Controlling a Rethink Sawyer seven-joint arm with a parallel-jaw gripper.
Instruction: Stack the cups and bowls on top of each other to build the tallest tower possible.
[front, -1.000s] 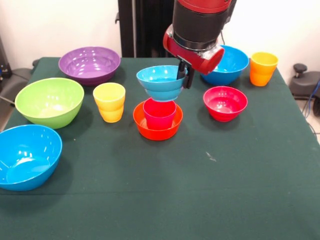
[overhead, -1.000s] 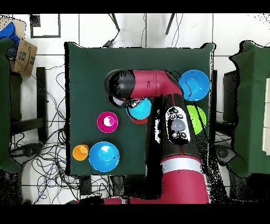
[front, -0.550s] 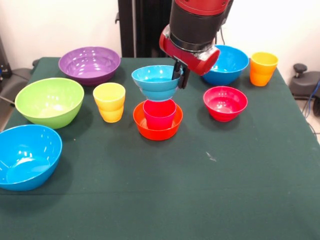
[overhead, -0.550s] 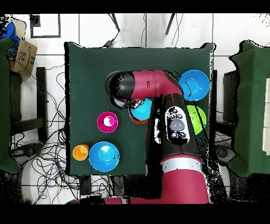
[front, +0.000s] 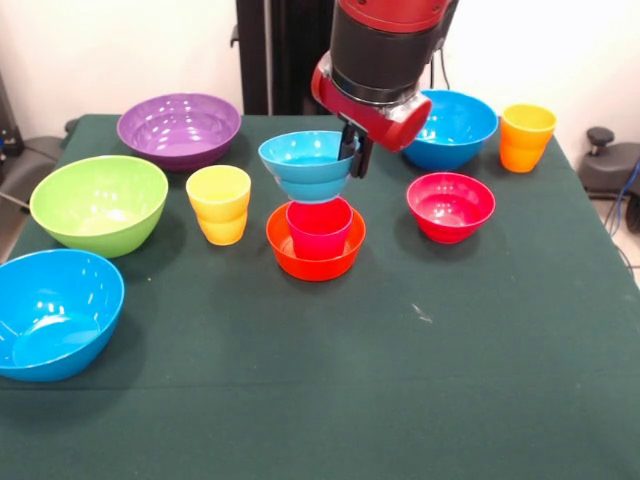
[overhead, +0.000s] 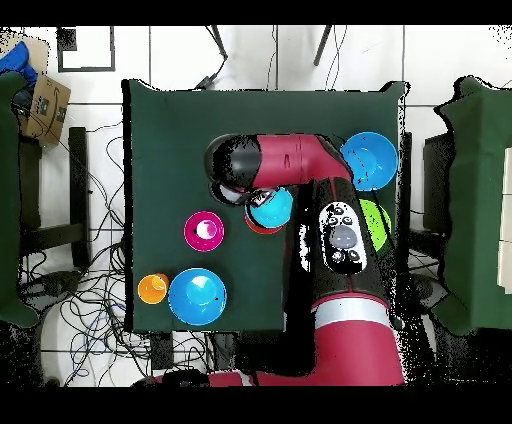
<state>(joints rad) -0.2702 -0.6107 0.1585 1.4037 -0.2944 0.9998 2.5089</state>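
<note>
Orange plastic formed the tower's base: the medium orange bowl (front: 315, 243) sat near the middle of the green-clothed table (front: 400, 390) with the red-pink cup (front: 319, 226) upright inside it. The gripper (front: 352, 152) was clamped on the rim of the small light blue bowl (front: 307, 165), which hung just above that cup, apparently not yet seated. Only two pieces looked stacked. Still loose were the yellow cup (front: 220, 204), small red bowl (front: 450, 205), orange cup (front: 526, 137), purple bowl (front: 179, 128), lime green bowl (front: 98, 203) and two blue bowls, one towards the far edge (front: 455, 128) and one at the near corner (front: 55, 311).
</note>
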